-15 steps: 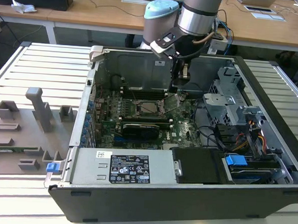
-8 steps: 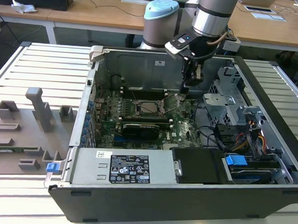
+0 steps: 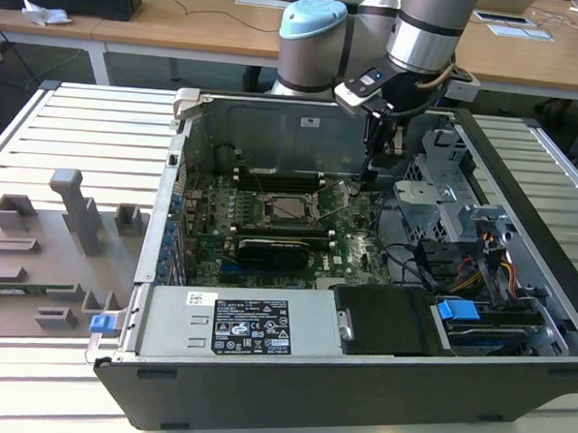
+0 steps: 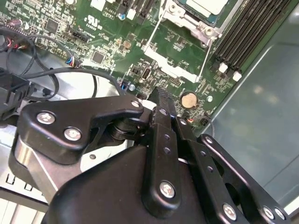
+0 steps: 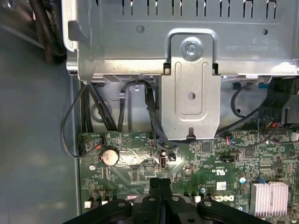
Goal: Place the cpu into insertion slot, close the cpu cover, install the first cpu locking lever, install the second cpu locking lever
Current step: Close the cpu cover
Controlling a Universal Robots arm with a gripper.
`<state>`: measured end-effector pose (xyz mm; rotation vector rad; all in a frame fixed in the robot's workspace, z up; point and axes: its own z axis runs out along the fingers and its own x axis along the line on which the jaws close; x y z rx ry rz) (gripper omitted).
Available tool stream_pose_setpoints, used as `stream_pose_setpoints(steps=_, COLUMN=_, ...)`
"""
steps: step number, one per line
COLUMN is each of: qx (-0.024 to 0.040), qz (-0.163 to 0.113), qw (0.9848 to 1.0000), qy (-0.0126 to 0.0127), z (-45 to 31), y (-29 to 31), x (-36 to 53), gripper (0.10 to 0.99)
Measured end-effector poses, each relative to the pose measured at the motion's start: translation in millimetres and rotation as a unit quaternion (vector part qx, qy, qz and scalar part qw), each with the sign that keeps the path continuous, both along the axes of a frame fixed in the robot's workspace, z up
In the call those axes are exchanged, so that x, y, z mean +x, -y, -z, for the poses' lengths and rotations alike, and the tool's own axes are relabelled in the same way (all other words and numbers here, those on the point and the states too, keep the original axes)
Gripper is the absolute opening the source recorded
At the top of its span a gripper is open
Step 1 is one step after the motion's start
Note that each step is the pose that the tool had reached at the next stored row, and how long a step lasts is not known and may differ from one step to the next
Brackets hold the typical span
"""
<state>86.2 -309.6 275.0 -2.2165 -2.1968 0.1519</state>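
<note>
Near the socket (image 3: pixel 267 209), over the green board (image 5: pixel 140 158), jaws pressed fully together and empty; chip (image 4: pixel 211 3) already seated, so probably closed to nudge a wire lever (image 4: pixel 205 56).

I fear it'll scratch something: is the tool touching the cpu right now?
Apart. The second wrist view shows green board between the tool and the cpu.

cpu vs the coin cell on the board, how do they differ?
The cpu is square, the coin cell round. The cpu sits in the insertion slot; the coin cell sits out on the board, closer to the gripper. Both are flat, pale metal.
</note>
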Motion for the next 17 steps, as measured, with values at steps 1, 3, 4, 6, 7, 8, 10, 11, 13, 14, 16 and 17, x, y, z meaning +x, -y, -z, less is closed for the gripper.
stream_pose_setpoints(steps=1, qx=0.0, qz=0.0, qw=1.0, qy=-0.0001, z=1.8, y=0.0, x=0.1, gripper=0.106)
stream_pose_setpoints(steps=3, qx=-0.0001, qz=0.0, qw=1.0, qy=-0.0002, z=4.9, y=0.0, x=0.3, gripper=0.106)
stream_pose_setpoints(steps=4, qx=0.0, qz=0.0, qw=1.0, qy=-0.0002, z=6.5, y=0.0, x=0.5, gripper=0.106)
stream_pose_setpoints(steps=6, qx=0.0, qz=0.0, qw=1.0, qy=-0.0003, z=9.4, y=-0.1, x=1.0, gripper=0.106)
stream_pose_setpoints(steps=7, qx=0.0, qz=0.0, qw=1.0, qy=-0.0004, z=10.7, y=-0.2, x=1.2, gripper=0.106)
stream_pose_setpoints(steps=8, qx=-0.0001, qz=0.0, qw=1.0, qy=-0.0004, z=11.8, y=-0.4, x=1.2, gripper=0.106)
stream_pose_setpoints(steps=10, qx=0.0, qz=0.0, qw=1.0, qy=-0.0004, z=13.8, y=-0.7, x=1.3, gripper=0.106)
stream_pose_setpoints(steps=11, qx=0.0, qz=0.0, qw=1.0, qy=-0.0004, z=14.8, y=-0.8, x=1.3, gripper=0.106)
stream_pose_setpoints(steps=13, qx=0.0, qz=0.0, qw=1.0, qy=-0.0004, z=16.5, y=-1.0, x=1.3, gripper=0.106)
stream_pose_setpoints(steps=14, qx=0.0, qz=0.0, qw=1.0, qy=-0.0004, z=17.0, y=-1.0, x=1.4, gripper=0.106)
stream_pose_setpoints(steps=16, qx=0.0, qz=0.0, qw=1.0, qy=-0.0004, z=18.2, y=-1.1, x=1.6, gripper=0.106)
stream_pose_setpoints(steps=17, qx=0.0, qz=0.0, qw=1.0, qy=-0.0004, z=18.9, y=-1.1, x=1.6, gripper=0.106)
